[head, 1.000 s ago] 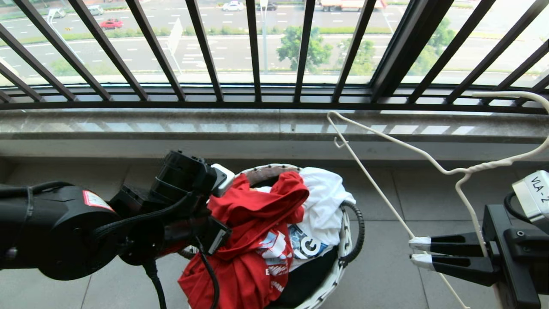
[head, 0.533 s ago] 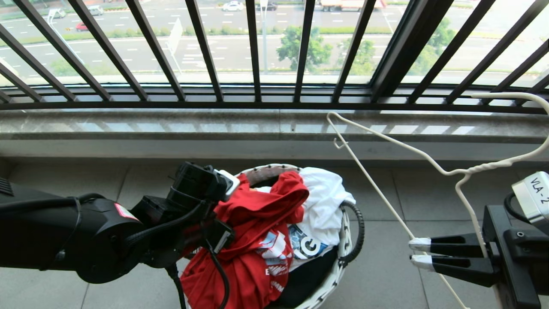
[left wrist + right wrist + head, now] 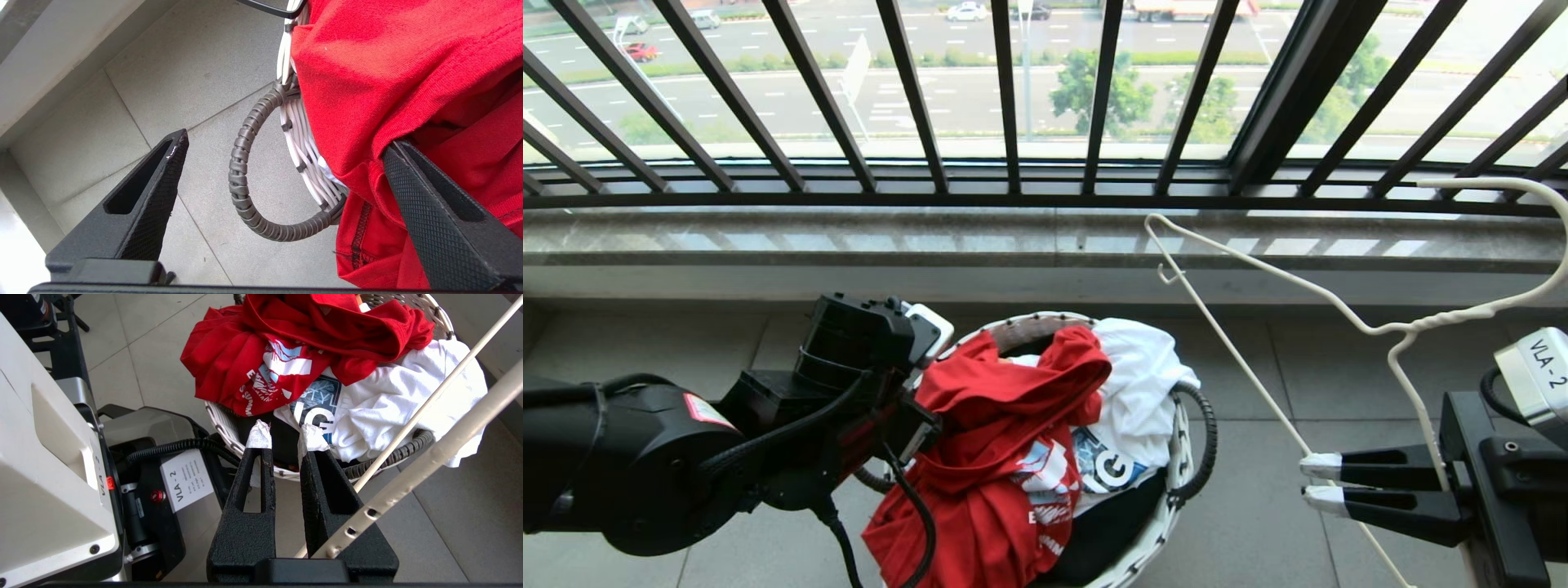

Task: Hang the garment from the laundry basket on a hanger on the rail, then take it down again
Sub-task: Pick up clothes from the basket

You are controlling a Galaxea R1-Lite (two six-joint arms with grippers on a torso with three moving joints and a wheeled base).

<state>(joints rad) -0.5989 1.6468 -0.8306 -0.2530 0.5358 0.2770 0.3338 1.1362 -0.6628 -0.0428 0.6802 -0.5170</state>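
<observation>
Garment (image 3: 1005,457) is found heaped in the basket (image 3: 1176,498) on the floor, draped over the basket's left rim and front edge, beside a white garment (image 3: 1139,392). Left gripper (image 3: 282,159) is held at the left rim, fingers spread wide, one finger (image 3: 433,212) touching red cloth, nothing clasped. Right gripper (image 3: 1311,480) is clenched on the hanger (image 3: 1339,306), right of the basket.

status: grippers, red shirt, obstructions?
Left gripper open at basket rim. Right gripper shut on hanger. Red shirt draped over basket, ungripped. Basket handle between left jaws.
</observation>
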